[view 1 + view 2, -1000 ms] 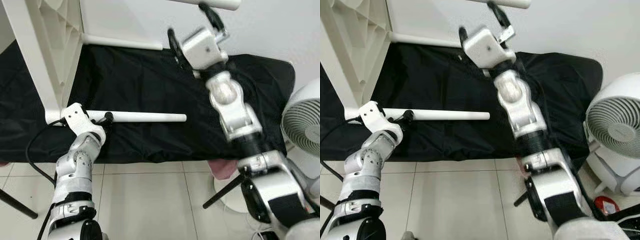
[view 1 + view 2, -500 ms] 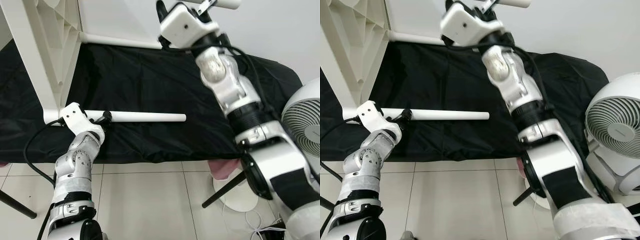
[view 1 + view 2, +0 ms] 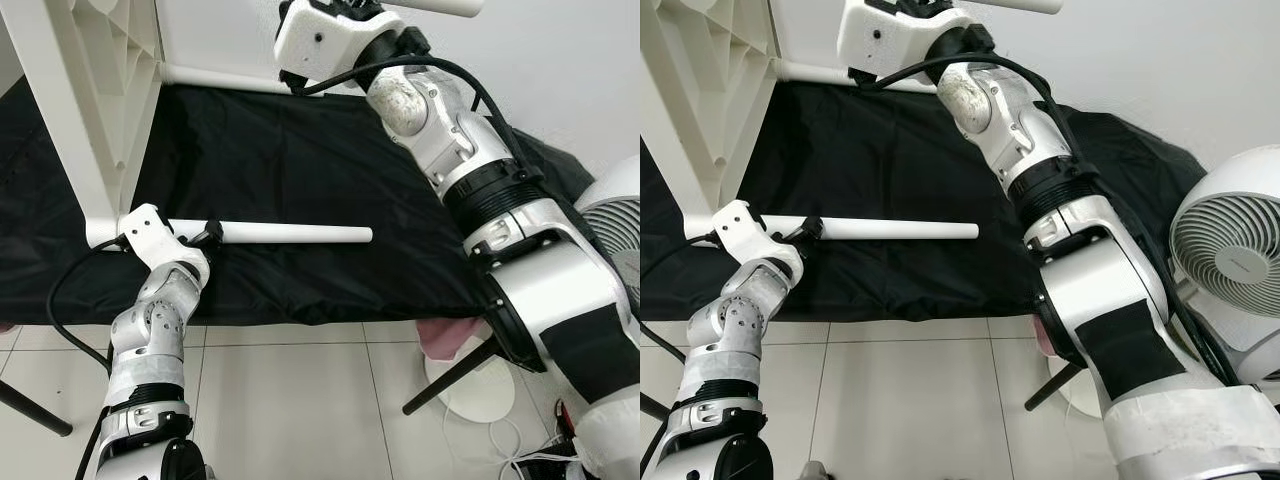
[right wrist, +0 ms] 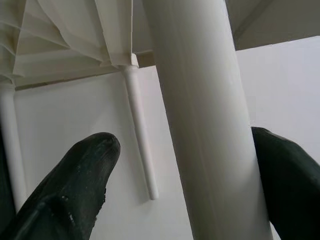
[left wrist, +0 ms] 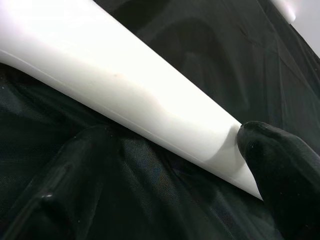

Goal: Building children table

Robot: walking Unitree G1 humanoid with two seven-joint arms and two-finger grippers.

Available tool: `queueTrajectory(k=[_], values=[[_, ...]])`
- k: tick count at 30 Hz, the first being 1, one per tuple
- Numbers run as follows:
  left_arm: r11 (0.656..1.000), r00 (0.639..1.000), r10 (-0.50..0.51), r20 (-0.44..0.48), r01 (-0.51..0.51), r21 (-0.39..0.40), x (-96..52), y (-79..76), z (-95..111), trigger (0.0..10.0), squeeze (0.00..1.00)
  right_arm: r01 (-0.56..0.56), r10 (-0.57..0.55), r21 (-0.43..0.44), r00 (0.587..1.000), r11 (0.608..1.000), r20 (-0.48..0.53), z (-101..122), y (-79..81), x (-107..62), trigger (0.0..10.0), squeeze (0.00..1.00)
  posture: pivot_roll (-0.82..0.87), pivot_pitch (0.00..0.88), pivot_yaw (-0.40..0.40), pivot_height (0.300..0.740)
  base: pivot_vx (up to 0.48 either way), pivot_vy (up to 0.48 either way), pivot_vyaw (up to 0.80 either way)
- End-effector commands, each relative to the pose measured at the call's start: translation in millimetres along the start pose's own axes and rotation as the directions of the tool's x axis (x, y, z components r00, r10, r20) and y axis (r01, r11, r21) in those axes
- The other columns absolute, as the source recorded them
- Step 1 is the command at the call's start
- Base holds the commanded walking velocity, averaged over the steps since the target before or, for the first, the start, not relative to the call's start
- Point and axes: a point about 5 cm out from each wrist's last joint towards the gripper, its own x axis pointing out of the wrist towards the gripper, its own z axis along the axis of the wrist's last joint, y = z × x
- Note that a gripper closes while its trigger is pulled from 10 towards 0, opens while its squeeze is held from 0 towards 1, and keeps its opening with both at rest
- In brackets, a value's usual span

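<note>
A white children's table (image 3: 75, 110) stands on its side at the left, on a black cloth (image 3: 300, 150). Its lower leg (image 3: 290, 234) sticks out level over the cloth. My left gripper (image 3: 205, 238) is at that leg's base, open, with one fingertip (image 5: 280, 165) touching the leg (image 5: 125, 95), which crosses slantwise between the fingers. Another leg (image 3: 235, 80) lies farther back. My right arm reaches up to the top leg (image 3: 440, 6). My right gripper (image 4: 185, 165) is open around this leg (image 4: 200, 125), with one finger against it and a gap on the other side.
A white fan (image 3: 1230, 260) stands on the right, close to my right arm. A black rod (image 3: 440, 385) and something pink (image 3: 445, 335) lie under the cloth's edge. A black cable (image 3: 60, 300) loops by my left arm. A tiled floor (image 3: 300, 400) is in front.
My right arm has swung left and its wrist has turned, so its fingers now stand on both sides of the top leg. The left arm and the lower leg have not moved.
</note>
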Motion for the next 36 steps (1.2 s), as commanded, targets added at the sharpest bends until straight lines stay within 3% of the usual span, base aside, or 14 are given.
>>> queueTrajectory(k=[1, 2, 4, 5, 15, 27, 29, 36], values=[[1.0, 1.0, 0.014, -0.027, -0.015, -0.014, -0.7, 2.8, -7, 10.0, 0.0, -0.059, 0.059, -0.047, 0.998, 0.997, -0.01, 3, 4.0, 5.4, 8.1, 0.0, 0.09, 0.116, -0.112, 0.74, 0.0, 0.0, 0.0], [1.0, 1.0, 0.014, -0.026, -0.014, -0.015, -1.0, 2.5, -7, 10.0, 0.0, -0.066, 0.065, -0.062, 0.998, 0.996, -0.015, 3, 3.8, 6.5, 2.2, 0.0, 0.1, 0.119, -0.114, 0.74, 0.0, 0.0, 0.0], [1.0, 1.0, 0.014, -0.026, -0.014, -0.015, -1.3, 2.4, -8, 10.0, 0.0, -0.07, 0.069, -0.072, 0.997, 0.995, -0.018, 3, 3.6, 7.2, 2.2, 0.0, 0.1, 0.119, -0.114, 0.74, 0.0, 0.0, 0.0], [1.0, 1.0, 0.012, -0.027, -0.013, -0.016, -1.6, 2.1, -8, 10.0, 0.0, -0.076, 0.074, -0.091, 0.997, 0.993, -0.027, 2, 2.5, 8.4, 0.0, 0.0, 0.1, 0.12, -0.114, 0.74, 0.0, 0.0, 0.0], [1.0, 0.999, -0.002, -0.044, 0.001, -0.02, -3.6, -1.0, -11, 10.0, 0.0, -0.071, 0.058, -0.135, 0.994, 0.988, -0.094, -4, -5.9, 11.7, 0.0, 0.0, 0.09, 0.127, -0.114, 0.74, 0.0, 0.0, 0.0], [0.999, 0.997, 0.003, -0.073, -0.007, -0.046, -3.6, -2.4, -16, 10.0, 0.0, 0.085, -0.079, 0.019, 0.976, 0.996, -0.202, -23, -21.4, 3.9, 0.0, 0.0, 0.08, 0.124, -0.11, 0.74, 0.0, 0.0, 0.0], [0.996, 0.998, 0.01, -0.066, -0.016, -0.082, 0.7, -3.3, -13, 10.0, 0.0, 0.144, -0.125, 0.07, 0.966, 0.987, -0.225, -27, -28.1, 1.0, 0.0, 0.0, 0.08, 0.124, -0.106, 0.74, 0.0, 0.0, 0.0], [0.993, 0.998, -0.003, -0.058, -0.003, -0.114, 8.6, -10.9, -10, 10.0, 0.0, 0.193, -0.159, 0.123, 0.956, 0.973, -0.245, -31, -36.6, -2.9, 0.0, 0.0, 0.06, 0.114, -0.094, 0.74, 0.0, 0.0, 0.0]])
